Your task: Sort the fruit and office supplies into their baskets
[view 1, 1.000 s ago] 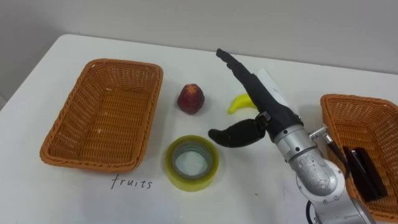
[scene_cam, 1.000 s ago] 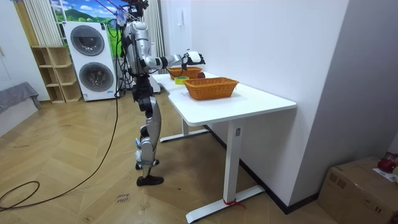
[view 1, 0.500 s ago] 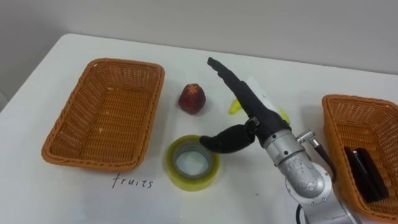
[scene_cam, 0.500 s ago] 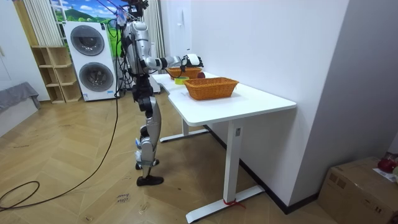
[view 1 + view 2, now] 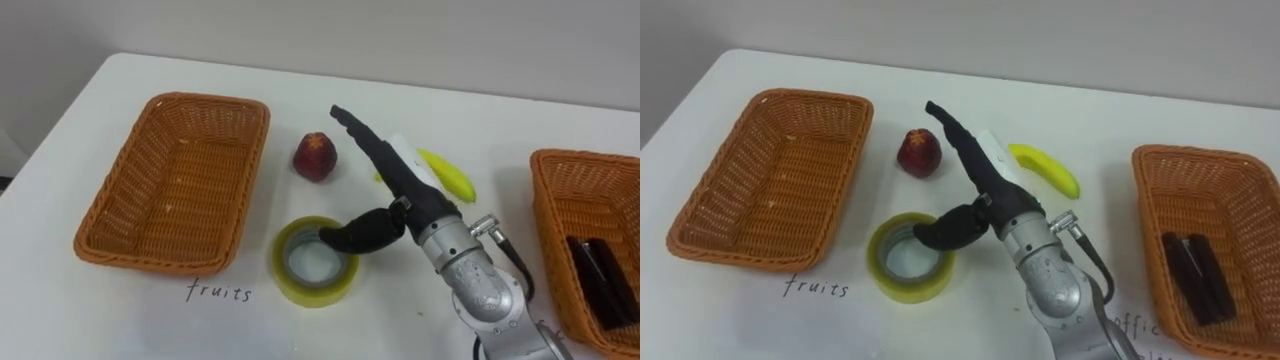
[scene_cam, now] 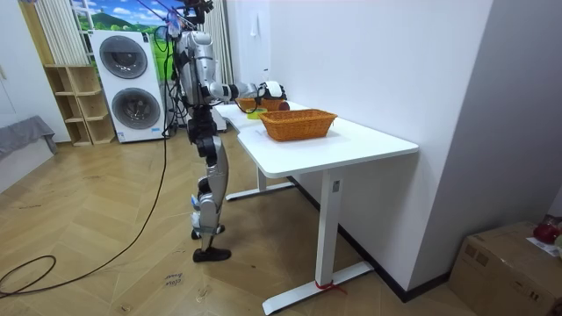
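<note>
The right arm comes in from the lower right, its silver wrist angled up and to the left. The right hand is open: its dark fingers lie straight and close together, pointing up and left, while the thumb bends down and leftward, well apart from them. In the room view the robot stands upright, this arm stretched forward.

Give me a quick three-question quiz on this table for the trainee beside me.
1. True or false: the left basket is empty.
2. Which lies nearer the right basket, the red fruit or the banana?
3. The right hand has its thumb at: A) the banana, B) the tape roll, C) the red fruit.
Key: 1 true; 2 the banana; 3 B.
</note>
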Robot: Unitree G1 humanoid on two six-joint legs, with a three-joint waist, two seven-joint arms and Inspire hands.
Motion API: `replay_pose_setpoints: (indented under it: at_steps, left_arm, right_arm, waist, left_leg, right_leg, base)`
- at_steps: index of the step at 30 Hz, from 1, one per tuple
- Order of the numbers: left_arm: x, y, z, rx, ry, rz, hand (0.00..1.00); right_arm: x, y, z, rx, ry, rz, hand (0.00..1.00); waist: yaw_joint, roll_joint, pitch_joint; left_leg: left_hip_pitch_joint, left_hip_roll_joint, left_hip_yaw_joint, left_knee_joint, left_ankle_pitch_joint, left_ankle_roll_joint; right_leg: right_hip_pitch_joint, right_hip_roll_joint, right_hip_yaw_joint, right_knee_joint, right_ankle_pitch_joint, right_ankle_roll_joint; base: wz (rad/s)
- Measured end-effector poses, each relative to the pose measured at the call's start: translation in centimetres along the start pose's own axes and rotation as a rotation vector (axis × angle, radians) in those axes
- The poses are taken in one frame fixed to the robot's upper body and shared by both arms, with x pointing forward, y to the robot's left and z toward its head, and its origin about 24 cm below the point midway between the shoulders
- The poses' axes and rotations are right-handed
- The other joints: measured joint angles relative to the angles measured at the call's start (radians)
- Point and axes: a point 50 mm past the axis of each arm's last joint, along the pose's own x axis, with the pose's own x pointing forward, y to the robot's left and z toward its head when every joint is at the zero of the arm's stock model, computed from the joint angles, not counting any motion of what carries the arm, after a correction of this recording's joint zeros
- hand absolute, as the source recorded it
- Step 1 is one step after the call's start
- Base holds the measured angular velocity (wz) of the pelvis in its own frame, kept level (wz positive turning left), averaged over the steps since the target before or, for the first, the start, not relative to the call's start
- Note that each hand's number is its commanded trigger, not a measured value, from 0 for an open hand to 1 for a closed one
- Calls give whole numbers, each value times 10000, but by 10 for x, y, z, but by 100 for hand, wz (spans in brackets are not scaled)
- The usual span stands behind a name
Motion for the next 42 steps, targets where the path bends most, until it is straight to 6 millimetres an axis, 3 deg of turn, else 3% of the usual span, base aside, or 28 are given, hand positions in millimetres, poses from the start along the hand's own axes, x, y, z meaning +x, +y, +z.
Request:
replay_pose_setpoints:
  at_steps: [6,22,35,42]
  left_arm:
    - [0,-2,2,-9,-86,-39,0]
    - [-1,-4,4,-67,-114,-107,0]
    - [1,-5,15,-262,-330,-121,0]
    - [3,-3,21,-290,-445,-12,0]
  right_arm:
    - [0,6,-9,23,380,264,0]
    - [-1,18,-23,55,1000,761,0]
    - [-2,21,-30,0,1282,867,0]
    - [-1,26,-31,-238,1350,1028,0]
  waist:
    - [218,-63,-55]
    - [309,-105,28]
    - [402,-172,5]
    - [421,-355,7]
  left_leg:
    - [13,-59,-33,18,12,16]
    - [-26,-76,-60,8,44,17]
    - [-29,-126,-272,17,56,30]
    - [-90,-119,-266,16,57,31]
  right_leg:
    - [46,-40,7,-160,-1,1]
    - [51,-55,8,-135,-1,2]
    - [73,-79,10,-152,-1,3]
    - [56,-75,-2,-152,-2,5]
  base:
    - [0]
    - [0]
    - [3]
    - [0]
